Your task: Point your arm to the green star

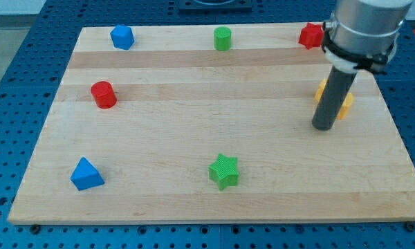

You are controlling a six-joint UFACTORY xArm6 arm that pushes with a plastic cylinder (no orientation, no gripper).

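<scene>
The green star (224, 171) lies near the view's bottom, about mid-width on the wooden board (194, 97). My tip (324, 127) rests on the board at the view's right, well to the right of and above the star. The dark rod stands in front of a yellow block (345, 104), whose shape is partly hidden, and the tip is at its lower left edge.
A blue block (122, 37) sits at the top left, a green cylinder (223, 38) at top centre, a red block (310, 35) at top right. A red cylinder (104, 94) is at the left. A blue triangular block (86, 174) is at bottom left.
</scene>
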